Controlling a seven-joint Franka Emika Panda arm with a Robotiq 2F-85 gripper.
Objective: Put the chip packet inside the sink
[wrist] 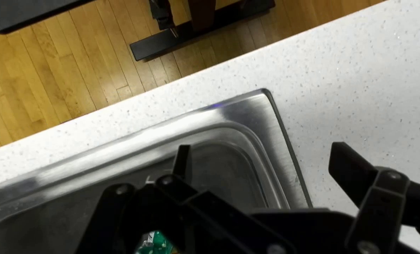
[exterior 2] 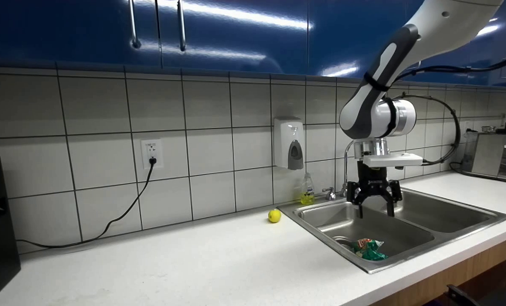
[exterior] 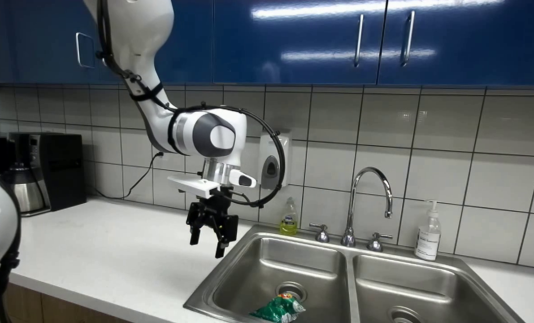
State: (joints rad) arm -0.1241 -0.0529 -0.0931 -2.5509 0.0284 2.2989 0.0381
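An exterior view shows the chip packet (exterior: 278, 309) in the left sink bowl (exterior: 323, 287). In an exterior view, the jaws hang spread, at twelve o'clock from it; only here a round yellow thing (exterior 2: 274, 215) sits, at ten. Only the wrist view shows floor (wrist: 72, 70).

No text is legible; labels (exterior: 428, 243) on pump bottle (exterior: 428, 234) and yellow bottle (exterior: 288, 220), near the tabletop (exterior: 114, 251) back edge, are blurred.
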